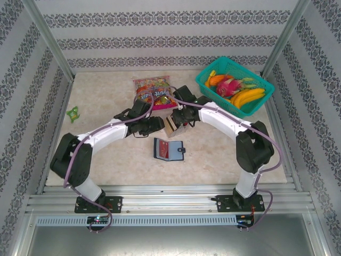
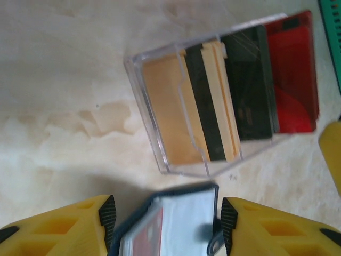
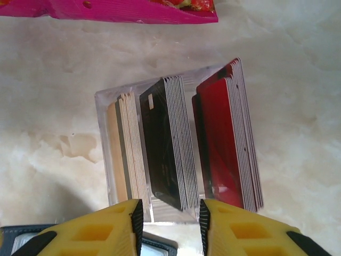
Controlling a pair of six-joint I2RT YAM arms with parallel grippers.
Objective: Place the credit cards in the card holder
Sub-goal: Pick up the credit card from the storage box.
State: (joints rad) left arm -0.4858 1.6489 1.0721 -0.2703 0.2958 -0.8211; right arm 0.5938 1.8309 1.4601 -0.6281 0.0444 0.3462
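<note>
Left claw (image 2: 165, 221) and right claw (image 3: 170, 218) point downward, jaws apart.

Little legible text; snack bag (image 1: 153, 90) print partly blurred.

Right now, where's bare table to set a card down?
Bare: the strip of table between card holder and near edge; the far-left patch between snack bag and green toy. Crowded: centre, where left gripper and right gripper flank the card box.
</note>
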